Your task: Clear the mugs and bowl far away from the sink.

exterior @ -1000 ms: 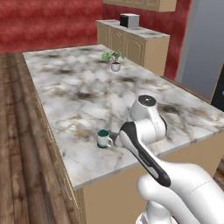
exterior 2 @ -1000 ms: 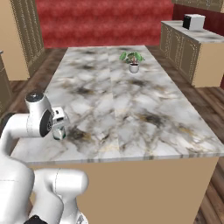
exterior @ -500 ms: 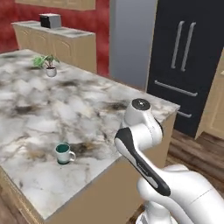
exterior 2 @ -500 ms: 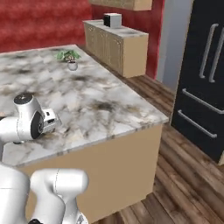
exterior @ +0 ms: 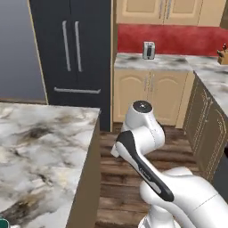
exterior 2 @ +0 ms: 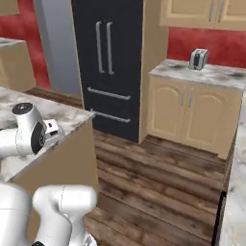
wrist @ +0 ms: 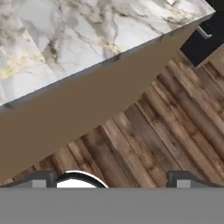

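hand view looks down past the corner of the marble island onto the wood floor, with the gripper spread wide and holding nothing; its two dark fingertips stand far apart at the bottom edge. left base view has the arm folded up just beside the island's end, over the floor and not over the marble. a sliver of dark teal at the island's near edge, right at the bottom corner of that view, is probably one mug, though too little shows to be sure. the other mug, the bowl and the sink i cannot place from here.

beyond the island stand the black fridge and tan cabinets with a toaster on top. the risk i see: the arm's elbow sits close to the island's side panel, so a careless swing toward the mug could clip the corner, and reaching for a mug barely in view could knock it off the edge.
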Controlling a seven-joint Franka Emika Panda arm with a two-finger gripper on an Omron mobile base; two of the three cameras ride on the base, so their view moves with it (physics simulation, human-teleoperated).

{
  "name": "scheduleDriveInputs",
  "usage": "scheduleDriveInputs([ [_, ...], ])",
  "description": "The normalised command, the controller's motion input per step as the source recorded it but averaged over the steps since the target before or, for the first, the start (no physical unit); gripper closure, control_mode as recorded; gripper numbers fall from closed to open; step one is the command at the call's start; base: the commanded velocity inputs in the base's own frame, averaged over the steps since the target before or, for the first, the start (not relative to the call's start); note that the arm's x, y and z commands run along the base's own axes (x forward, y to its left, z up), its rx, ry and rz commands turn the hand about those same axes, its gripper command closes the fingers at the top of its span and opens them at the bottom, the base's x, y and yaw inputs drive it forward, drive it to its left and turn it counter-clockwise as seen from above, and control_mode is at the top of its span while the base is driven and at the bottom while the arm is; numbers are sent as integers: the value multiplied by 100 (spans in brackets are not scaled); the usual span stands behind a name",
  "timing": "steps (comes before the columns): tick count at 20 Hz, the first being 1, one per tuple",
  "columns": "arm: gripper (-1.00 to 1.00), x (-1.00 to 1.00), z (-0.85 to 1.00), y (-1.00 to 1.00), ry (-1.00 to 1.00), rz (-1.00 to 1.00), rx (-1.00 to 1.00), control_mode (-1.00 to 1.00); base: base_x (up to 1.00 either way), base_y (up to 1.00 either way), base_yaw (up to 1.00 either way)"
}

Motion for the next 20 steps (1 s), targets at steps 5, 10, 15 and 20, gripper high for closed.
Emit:
scheduleDriveInputs([
  [5,-100,0,0,0,0,0,0,100,0,2,-97],
  [10,-100,0,0,0,0,0,0,100,0,0,-90],
  [15,-100,0,0,0,0,0,0,100,0,3,-86],
  [20,-100,0,0,0,0,0,0,100,6,9,-80],
])
